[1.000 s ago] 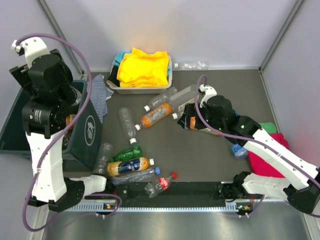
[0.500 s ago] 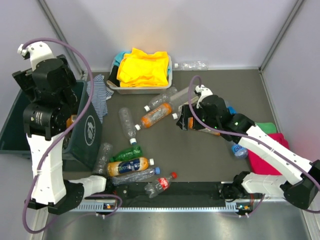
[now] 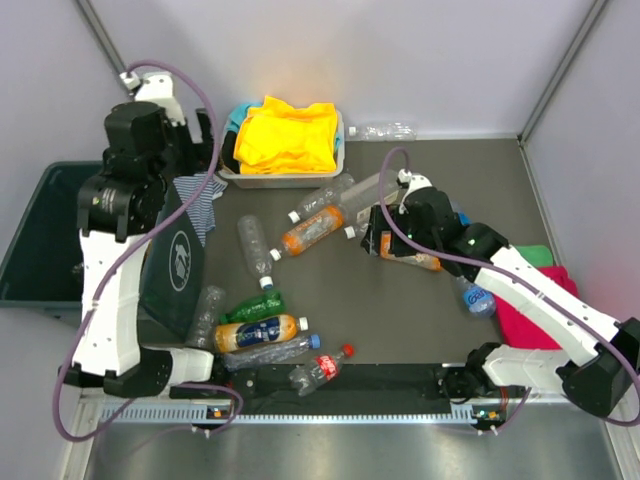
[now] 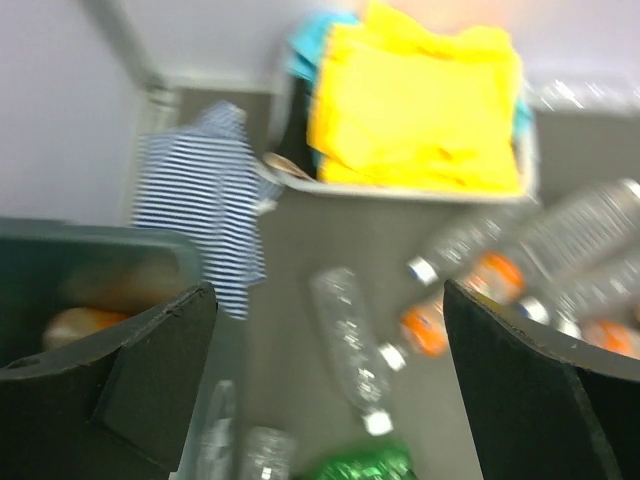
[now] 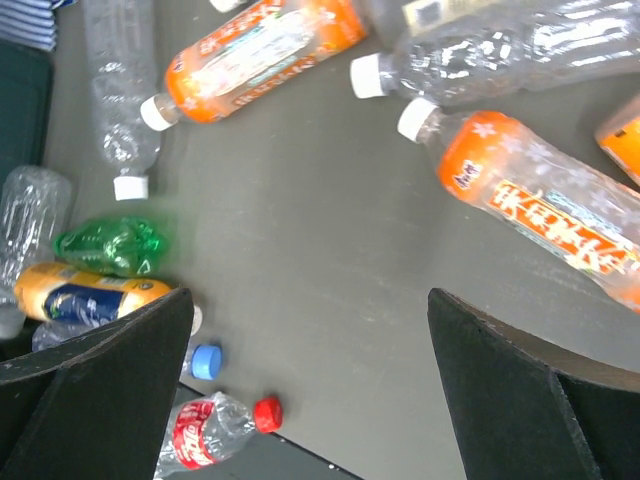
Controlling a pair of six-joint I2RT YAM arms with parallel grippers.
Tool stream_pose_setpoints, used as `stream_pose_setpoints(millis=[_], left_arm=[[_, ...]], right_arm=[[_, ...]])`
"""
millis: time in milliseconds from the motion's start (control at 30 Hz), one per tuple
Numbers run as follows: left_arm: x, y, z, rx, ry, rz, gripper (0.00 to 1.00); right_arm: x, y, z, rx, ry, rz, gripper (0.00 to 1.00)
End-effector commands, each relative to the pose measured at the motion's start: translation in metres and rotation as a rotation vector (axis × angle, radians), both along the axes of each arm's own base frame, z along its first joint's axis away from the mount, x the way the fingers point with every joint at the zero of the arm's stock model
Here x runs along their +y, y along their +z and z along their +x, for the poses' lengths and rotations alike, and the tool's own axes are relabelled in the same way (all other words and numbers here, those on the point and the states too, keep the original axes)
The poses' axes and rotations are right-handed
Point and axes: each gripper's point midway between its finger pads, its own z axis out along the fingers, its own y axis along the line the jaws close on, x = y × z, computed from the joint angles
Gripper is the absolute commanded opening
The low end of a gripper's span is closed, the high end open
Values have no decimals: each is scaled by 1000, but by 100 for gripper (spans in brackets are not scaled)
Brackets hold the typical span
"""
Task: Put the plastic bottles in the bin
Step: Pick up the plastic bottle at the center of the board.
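We judged the right tool (image 5: 310,335), spread wide and empty, to be lining up on an orange bottle (image 5: 540,215) just 3 o'clock of centre on the surface (image 3: 400,320); next it needed to drop and close round the body. Other plastic bottles (image 3: 262,332) lay from centre to 7 o'clock. The left tool (image 4: 325,340), likewise released, hung by the bin (image 3: 178,262) at 9 o'clock. Its view was blurred, and the bin's contents were mostly hidden.
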Motion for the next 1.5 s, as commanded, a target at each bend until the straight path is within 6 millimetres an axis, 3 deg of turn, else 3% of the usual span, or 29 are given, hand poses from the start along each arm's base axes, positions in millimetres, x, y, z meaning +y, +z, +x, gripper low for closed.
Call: stream_pose_setpoints(millis=[0,200,300,500,600,900,1033,1067,1133,1333,1467], left_arm=[[-67,-16,10,39,-285,-142,99],[-132,-64,10,146,-395,-53,99],[-141,-114,10,263,-385,-3,99],[-128,-207,10,465,-209,5,98],[-123,-238,12,491,-102,-46,98],[-82,-307,27,552,218,-87,97],[-63,-338,34,582,299,-193,95],[-64,-351,29,614,291,-216,95],[-65,-359,35,599,284,-259,92],[-71,-395,28,689,271,-268,84],[-70,-406,28,716,278,-254,67]], right_arm=[[-13,15,13,-17,-86,25,99],[-22,11,17,12,-128,35,99],[-23,9,17,22,-138,36,99],[-25,1,18,49,-157,43,99],[-25,-2,19,60,-158,48,99],[-25,-7,25,78,-158,51,99],[-27,-8,26,82,-161,46,99],[-29,-8,26,81,-166,47,99],[-31,-9,26,85,-169,47,99],[-34,-9,28,87,-173,49,99],[-35,-8,28,84,-172,48,99]])
